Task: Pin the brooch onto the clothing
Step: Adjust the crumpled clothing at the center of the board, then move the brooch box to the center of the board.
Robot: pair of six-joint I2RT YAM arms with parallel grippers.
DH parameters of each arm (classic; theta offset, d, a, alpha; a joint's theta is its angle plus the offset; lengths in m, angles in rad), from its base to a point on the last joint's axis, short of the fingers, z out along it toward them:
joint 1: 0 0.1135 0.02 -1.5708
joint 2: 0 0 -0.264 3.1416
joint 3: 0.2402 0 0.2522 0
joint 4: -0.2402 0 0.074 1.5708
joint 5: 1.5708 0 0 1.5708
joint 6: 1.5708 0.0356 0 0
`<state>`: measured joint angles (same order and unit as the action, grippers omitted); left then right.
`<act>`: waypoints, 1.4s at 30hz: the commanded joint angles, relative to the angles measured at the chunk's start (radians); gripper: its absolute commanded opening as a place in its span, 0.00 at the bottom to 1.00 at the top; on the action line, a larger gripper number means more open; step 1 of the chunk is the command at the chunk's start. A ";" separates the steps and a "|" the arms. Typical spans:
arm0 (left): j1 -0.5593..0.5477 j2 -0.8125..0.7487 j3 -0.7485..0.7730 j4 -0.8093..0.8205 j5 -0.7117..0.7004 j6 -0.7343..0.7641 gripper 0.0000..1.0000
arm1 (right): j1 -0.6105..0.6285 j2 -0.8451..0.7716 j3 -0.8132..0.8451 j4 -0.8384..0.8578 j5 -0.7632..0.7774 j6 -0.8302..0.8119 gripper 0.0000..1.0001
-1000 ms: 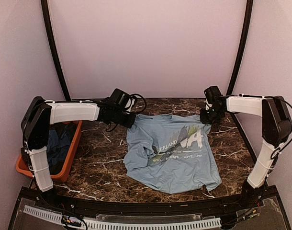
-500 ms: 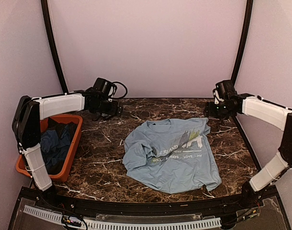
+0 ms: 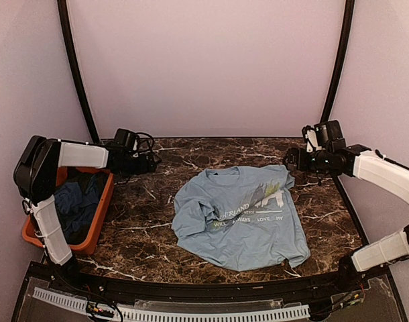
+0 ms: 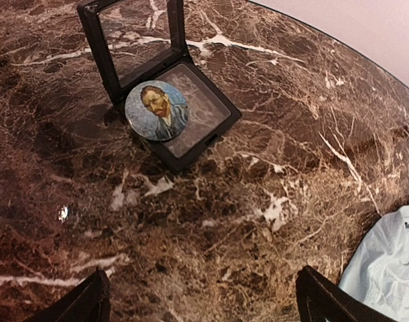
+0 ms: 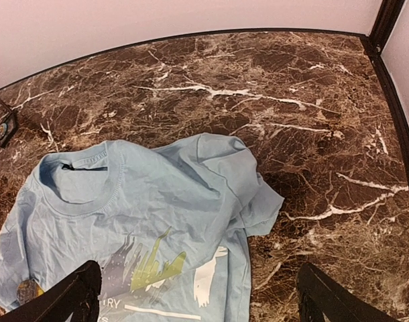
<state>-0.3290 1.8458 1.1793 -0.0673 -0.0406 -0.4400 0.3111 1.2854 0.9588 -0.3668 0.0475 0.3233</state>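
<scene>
brooch (image 5: 28,290): round portrait disc in open black case on table, left of light blue t-shirt (image 3: 251,235). left gripper (image 4: 204,298), right gripper (image 5: 198,295) both gaping, empty. likely best: descend squarely over disc, pinch rim only.

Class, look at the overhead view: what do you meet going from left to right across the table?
orange bin holding dark blue clothes → left hand → light blue T-shirt
</scene>
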 commanded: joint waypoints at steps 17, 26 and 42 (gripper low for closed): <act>0.109 0.319 0.184 0.339 0.119 -0.245 0.85 | 0.000 -0.034 -0.034 0.054 -0.085 -0.024 0.99; 0.109 0.334 0.182 0.318 0.015 -0.236 0.84 | 0.000 -0.004 -0.007 0.056 -0.098 -0.026 0.99; 0.113 0.413 0.237 0.326 0.038 -0.246 0.64 | 0.000 -0.014 -0.021 0.072 -0.135 -0.032 0.99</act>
<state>-0.2214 2.2295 1.4075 0.3145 -0.0120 -0.6785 0.3111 1.2861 0.9310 -0.3290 -0.0681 0.3042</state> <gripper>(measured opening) 0.678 0.986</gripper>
